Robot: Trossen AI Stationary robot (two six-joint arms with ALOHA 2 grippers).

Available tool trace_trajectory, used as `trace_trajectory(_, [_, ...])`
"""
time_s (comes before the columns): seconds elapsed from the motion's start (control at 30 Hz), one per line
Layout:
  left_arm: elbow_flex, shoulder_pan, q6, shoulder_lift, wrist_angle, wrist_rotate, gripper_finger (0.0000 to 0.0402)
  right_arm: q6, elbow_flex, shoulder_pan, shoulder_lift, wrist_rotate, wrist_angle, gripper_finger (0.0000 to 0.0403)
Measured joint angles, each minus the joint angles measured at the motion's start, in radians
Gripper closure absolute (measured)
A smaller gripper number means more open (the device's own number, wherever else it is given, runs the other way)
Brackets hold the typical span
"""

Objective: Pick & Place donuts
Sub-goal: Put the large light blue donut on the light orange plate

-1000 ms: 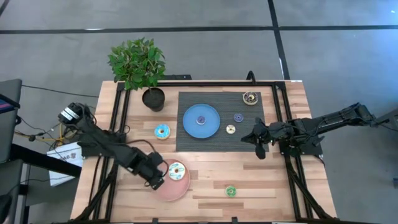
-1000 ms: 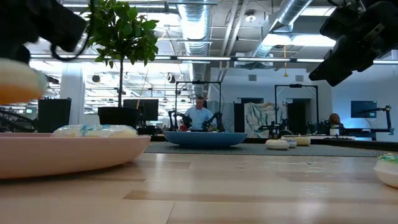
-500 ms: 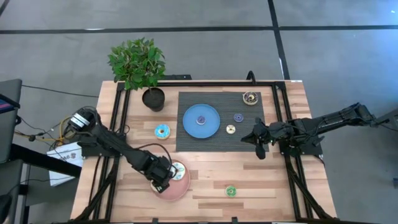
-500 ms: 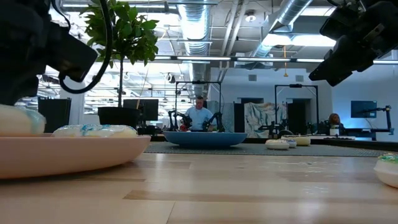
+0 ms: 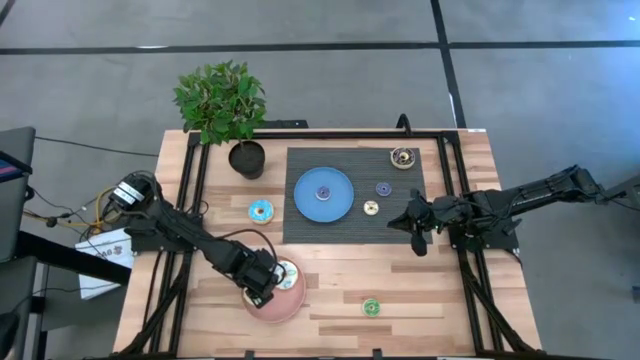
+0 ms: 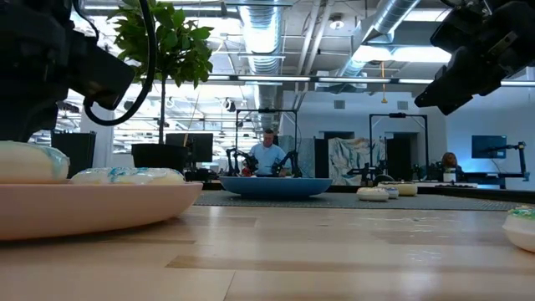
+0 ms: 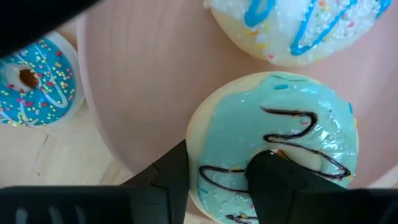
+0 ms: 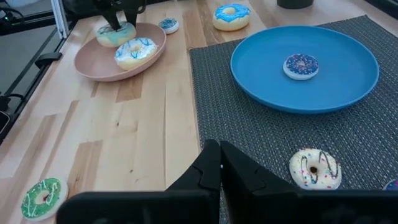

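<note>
A light blue donut [image 7: 273, 130] with dark drizzle sits on the pink plate [image 5: 288, 305] near its left rim, beside a white donut [image 5: 285, 274] with blue drizzle. My left gripper [image 7: 217, 171] stands over the plate, shut on the light blue donut. A mini blue donut [image 7: 31, 87] lies on the wood just beside the plate. My right gripper [image 5: 417, 238] hovers shut and empty at the mat's right edge. A purple mini [image 5: 323, 192] lies on the blue plate [image 5: 340, 205]. My left gripper holds the light blue donut by one side of its ring [image 7: 217, 155]. One finger [image 7: 277, 180] stands in the hole and the other [image 7: 171, 177] outside the rim. The fingers come from above, pointing down. The donut lies flat on the pink plate.
A bigger blue-iced donut [image 5: 260, 211] lies on the wood left of the dark mat [image 5: 300, 235]. Two minis [image 5: 383, 188] [image 5: 371, 208] and a dark brown donut [image 5: 402, 157] lie on the mat. A green donut [image 5: 371, 307] is near the front edge; a potted plant [image 5: 225, 105] stands far left.
My left gripper has come down and a little toward the table's right with the light blue donut, from above the pink plate's left rim. The donut, a second ago clear of the plate, now lies on it beside the white one. The hold is unchanged.
</note>
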Motion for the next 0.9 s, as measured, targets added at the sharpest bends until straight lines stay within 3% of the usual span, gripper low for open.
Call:
trace_trajectory(0.3, [0.000, 0.007, -0.015, 0.001, -0.046, 0.016, 0.0254, 0.006, 0.000, 0.000, 0.000, 0.000, 0.000, 0.0403])
trace_trajectory(0.9, [0.000, 0.008, 0.008, 0.001, -0.040, -0.012, 0.0140, 0.008, 0.000, 0.000, 0.000, 0.002, 0.000, 0.0403])
